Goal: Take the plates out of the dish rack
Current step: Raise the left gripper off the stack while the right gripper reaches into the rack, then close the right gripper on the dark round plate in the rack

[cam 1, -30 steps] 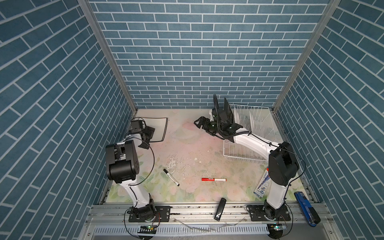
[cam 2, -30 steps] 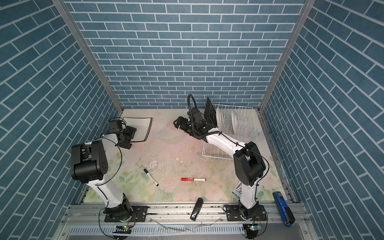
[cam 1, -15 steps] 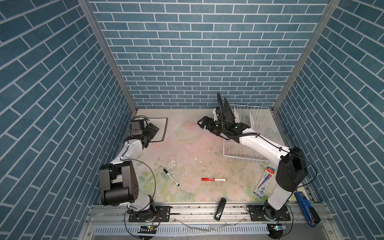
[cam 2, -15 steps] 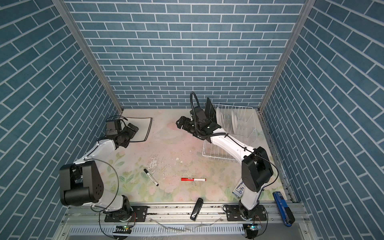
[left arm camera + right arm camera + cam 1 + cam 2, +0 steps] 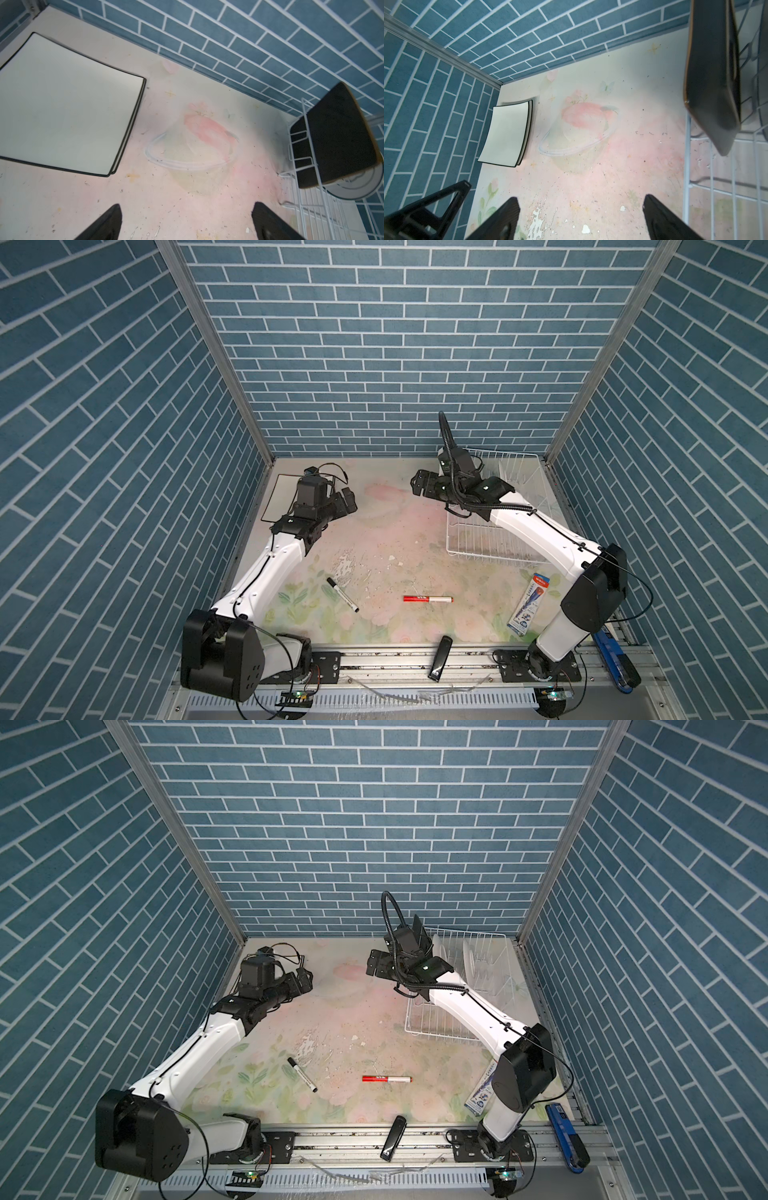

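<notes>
Plates point(image 5: 62, 104) lie at ten o'clock; our left gripper point(image 5: 187, 204) has drawn off them, fingers spread like our right gripper point(image 5: 580, 197), both empty.

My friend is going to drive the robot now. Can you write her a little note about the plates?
Left tool: open, empty, over the table near the white square plates.
Right tool: open, empty, close to the black plate.
Done: two white square plates lie stacked in the table's back left corner.
To do: the black plate and a round white plate next to it stand in the dish rack; lift them out.
</notes>
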You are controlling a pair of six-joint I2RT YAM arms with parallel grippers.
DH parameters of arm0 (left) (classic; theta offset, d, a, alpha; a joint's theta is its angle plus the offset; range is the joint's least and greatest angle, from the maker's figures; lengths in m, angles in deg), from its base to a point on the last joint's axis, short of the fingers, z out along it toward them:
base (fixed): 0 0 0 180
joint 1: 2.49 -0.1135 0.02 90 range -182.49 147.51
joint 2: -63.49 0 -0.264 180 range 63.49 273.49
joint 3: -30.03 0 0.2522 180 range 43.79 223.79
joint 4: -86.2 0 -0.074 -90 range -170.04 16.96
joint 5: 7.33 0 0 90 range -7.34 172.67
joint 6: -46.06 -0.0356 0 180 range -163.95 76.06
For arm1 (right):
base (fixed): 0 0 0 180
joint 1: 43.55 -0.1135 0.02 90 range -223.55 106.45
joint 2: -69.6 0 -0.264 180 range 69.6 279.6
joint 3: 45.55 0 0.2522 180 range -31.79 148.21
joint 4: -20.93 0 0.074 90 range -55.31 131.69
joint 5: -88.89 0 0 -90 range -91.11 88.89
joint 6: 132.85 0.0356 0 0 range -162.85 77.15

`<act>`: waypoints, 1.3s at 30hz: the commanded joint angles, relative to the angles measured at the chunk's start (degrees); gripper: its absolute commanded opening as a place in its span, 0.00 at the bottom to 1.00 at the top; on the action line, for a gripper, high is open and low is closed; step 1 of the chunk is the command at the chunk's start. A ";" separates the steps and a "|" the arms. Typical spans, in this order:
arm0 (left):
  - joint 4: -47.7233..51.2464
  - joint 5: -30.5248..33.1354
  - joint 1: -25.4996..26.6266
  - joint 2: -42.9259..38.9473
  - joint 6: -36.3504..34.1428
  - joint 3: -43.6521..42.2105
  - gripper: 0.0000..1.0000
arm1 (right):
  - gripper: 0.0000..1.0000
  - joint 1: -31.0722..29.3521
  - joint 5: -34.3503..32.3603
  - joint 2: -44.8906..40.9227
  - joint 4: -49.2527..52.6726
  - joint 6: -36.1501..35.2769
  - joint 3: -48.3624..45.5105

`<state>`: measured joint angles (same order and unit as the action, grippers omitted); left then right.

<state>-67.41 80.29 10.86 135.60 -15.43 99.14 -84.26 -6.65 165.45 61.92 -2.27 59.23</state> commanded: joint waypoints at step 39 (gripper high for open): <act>-7.35 0.28 6.98 7.20 0.36 -2.62 1.00 | 0.72 3.00 -41.20 25.43 3.57 -32.22 20.42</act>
<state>-74.36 80.91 17.65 141.79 -15.06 95.12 -81.66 -45.27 190.06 67.67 -32.85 77.16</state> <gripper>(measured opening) 0.996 0.724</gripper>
